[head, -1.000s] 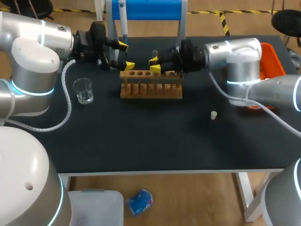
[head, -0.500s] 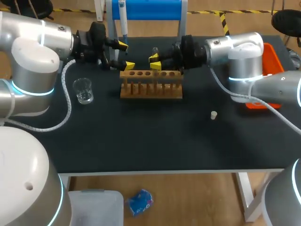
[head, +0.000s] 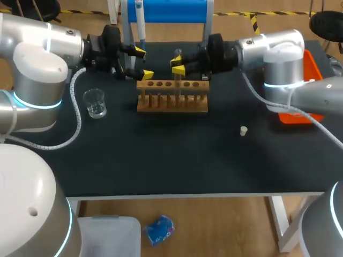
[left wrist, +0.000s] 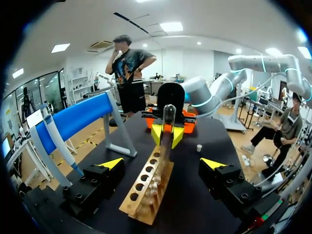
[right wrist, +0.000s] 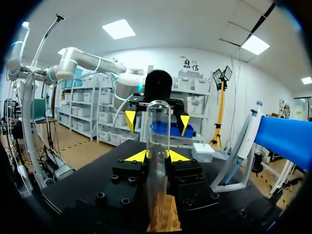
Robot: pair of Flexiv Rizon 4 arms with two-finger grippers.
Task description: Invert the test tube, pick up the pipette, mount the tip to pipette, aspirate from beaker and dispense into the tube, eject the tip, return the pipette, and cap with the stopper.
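Test tube (right wrist: 158,122), upright, in right gripper (right wrist: 157,156)

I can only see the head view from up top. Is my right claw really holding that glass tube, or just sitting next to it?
Observer: It is holding it. The right wrist view shows the right gripper shut on the test tube, with a yellow fingertip on each side.
Operator: Which way up is the tube?
Observer: Its rounded, closed end is on top, above the fingertips.
Operator: And my left claw?
Observer: The left wrist view shows the left gripper open and holding nothing. The wooden rack lies ahead between its fingers.
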